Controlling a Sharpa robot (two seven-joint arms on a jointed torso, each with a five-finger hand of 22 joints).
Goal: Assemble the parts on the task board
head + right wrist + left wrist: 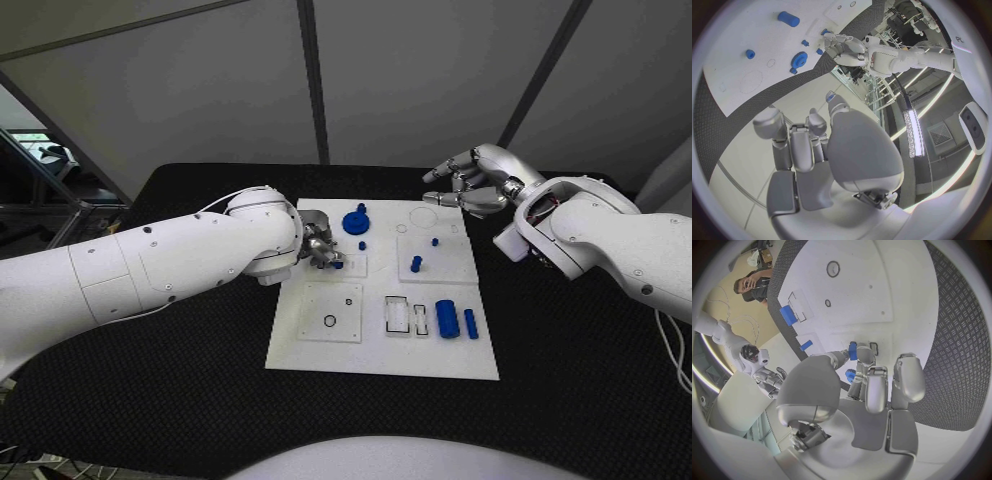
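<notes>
The white task board (378, 350) lies in the middle of the black table. My left hand (320, 250) is low over the board's left middle and pinches a small blue part (852, 351) between thumb and fingertip, just above a raised white block (351, 267). A blue gear (356, 222) and several small blue pegs (415, 264) stand on the far half. A blue cylinder (447, 318) and a thin blue bar (470, 323) lie at the near right. My right hand (469, 182) hovers past the board's far right corner, fingers loosely bent, holding nothing.
A square white plate with a small black ring (330, 321) sits on the board's near left, and beside it are rectangular slots (397, 314). A faint circle outline (424, 214) marks the far right of the board. Black table (173, 400) surrounds the board.
</notes>
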